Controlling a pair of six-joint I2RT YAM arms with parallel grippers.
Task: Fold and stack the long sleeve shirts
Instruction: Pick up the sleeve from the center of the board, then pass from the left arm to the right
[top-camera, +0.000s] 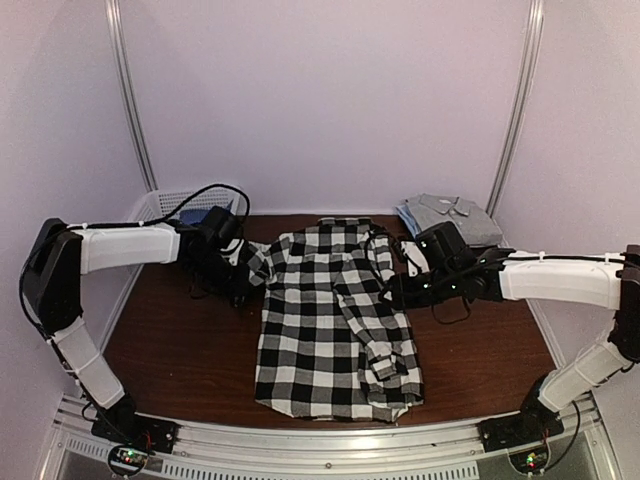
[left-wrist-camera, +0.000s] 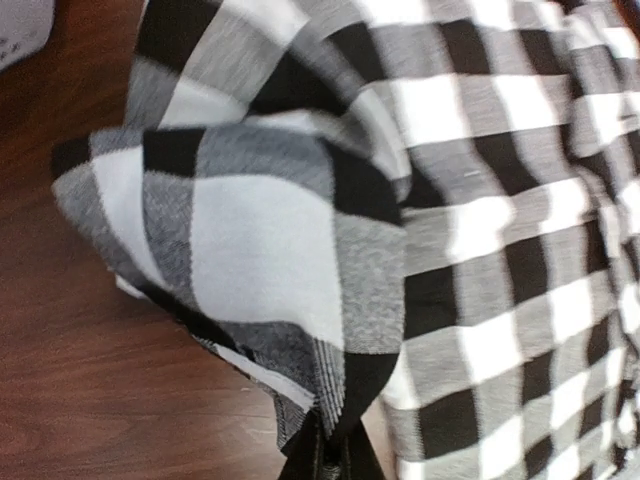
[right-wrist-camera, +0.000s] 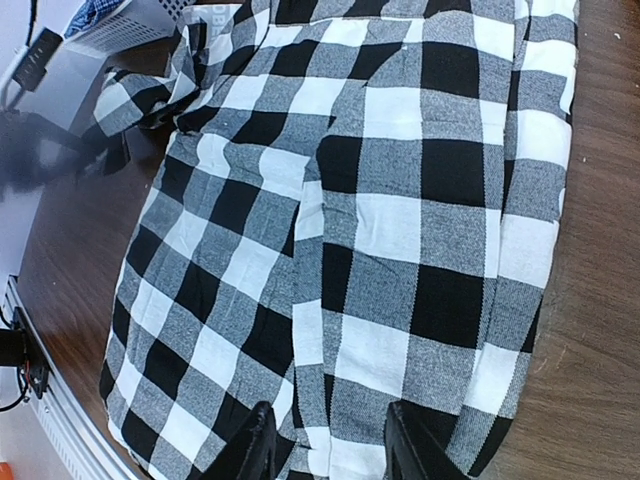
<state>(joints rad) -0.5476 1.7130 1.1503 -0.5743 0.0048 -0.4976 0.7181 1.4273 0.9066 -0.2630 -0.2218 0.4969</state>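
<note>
The black-and-white checked long sleeve shirt (top-camera: 330, 320) lies spread along the middle of the brown table, collar toward the back. My left gripper (top-camera: 243, 285) is at its left sleeve. In the left wrist view the left gripper (left-wrist-camera: 335, 462) is shut on a bunched fold of the checked cloth (left-wrist-camera: 270, 230), which rises off the wood. My right gripper (top-camera: 392, 295) hovers over the shirt's right side. In the right wrist view its fingers (right-wrist-camera: 255, 445) stand apart above the flat checked cloth (right-wrist-camera: 400, 230), holding nothing. A folded grey shirt (top-camera: 450, 215) rests at the back right.
A white mesh basket (top-camera: 165, 205) with blue cloth (top-camera: 192, 215) in it stands at the back left, behind the left arm. Bare brown table (top-camera: 180, 350) lies on both sides of the checked shirt. A metal rail (top-camera: 330, 440) runs along the near edge.
</note>
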